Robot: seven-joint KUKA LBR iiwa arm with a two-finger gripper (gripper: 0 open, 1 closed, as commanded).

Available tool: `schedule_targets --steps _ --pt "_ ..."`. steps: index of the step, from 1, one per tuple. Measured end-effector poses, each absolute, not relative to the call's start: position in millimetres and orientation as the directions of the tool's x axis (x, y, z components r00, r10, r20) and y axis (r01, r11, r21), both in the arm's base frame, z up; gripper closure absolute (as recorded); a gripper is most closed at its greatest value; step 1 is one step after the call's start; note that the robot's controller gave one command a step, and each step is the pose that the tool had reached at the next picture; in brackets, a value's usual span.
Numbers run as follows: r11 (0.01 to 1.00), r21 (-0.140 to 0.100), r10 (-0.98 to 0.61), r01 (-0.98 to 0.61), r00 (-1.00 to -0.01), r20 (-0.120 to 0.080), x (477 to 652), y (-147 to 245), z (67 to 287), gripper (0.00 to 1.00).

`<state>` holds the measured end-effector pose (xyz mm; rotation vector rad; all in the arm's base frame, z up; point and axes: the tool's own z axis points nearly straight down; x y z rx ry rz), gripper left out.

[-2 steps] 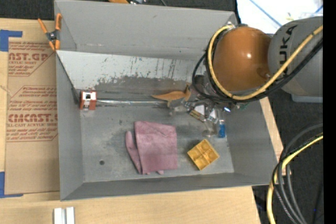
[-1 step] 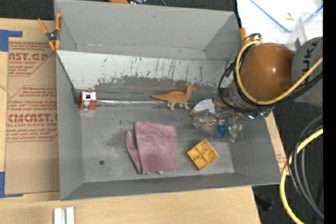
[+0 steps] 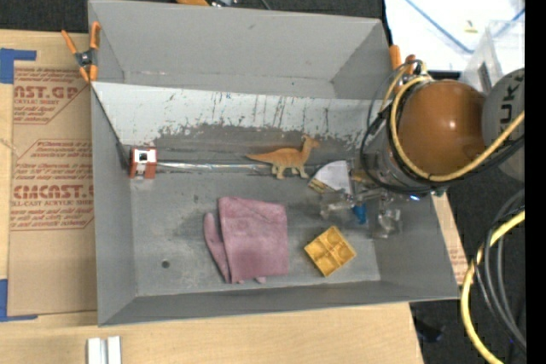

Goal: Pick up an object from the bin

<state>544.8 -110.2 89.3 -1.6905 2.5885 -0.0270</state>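
My gripper hangs low over the right part of the bin floor, its two metal fingers spread apart and open, with a small blue thing seen between them. A yellow waffle-patterned block lies just in front of it to the left. A small white thing sits right behind the left finger. An orange toy dinosaur stands by the back wall, left of the gripper.
A folded pink cloth lies in the middle of the floor. A thin metal rod with a red and white end runs along the back wall at the left. The arm's brown dome and cables crowd the bin's right side.
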Motion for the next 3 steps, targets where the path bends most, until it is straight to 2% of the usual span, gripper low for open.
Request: schedule_targets --steps 1,2,3 --pt "0.338 -0.043 -0.941 -0.94 -0.337 -0.034 548.8 -95.6 80.7 0.0" --pt "0.694 -0.023 -0.72 -0.719 -0.693 -0.047 509.7 -82.5 73.5 0.0" --pt "0.075 -0.055 -0.997 -0.996 -0.074 -0.023 515.6 -18.3 73.2 1.0"
